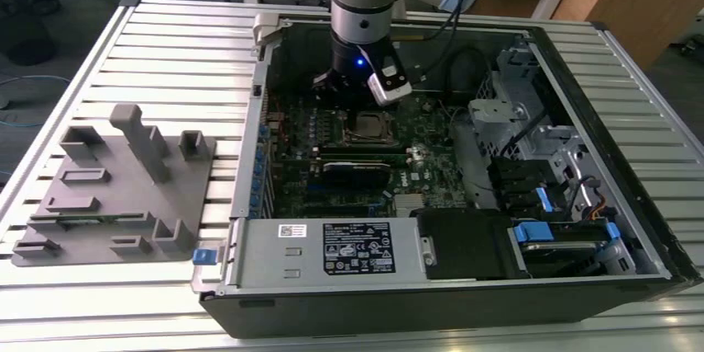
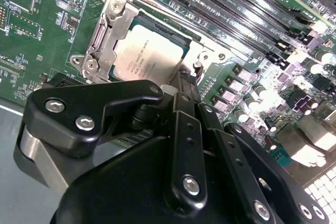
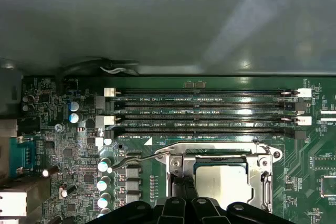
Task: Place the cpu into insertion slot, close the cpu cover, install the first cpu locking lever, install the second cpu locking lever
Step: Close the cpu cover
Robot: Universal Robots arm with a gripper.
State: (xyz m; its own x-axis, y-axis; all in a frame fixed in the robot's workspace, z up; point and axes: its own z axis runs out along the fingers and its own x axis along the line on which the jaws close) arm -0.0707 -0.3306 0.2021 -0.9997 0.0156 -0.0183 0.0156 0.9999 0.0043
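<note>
Okay, one cpu (image 2: 149,51) sits flat in the one insertion slot (image 1: 372,129), and the one cpu cover (image 2: 113,17) lies down around it, framing its silver top. One gripper (image 2: 185,83) hangs right at the socket's edge, fingers pinched together with nothing visible between them. Four long black memory slots (image 3: 205,111) run beside the socket in the first wrist view, and one thin lever rod (image 3: 137,160) sticks out from its corner.
</note>
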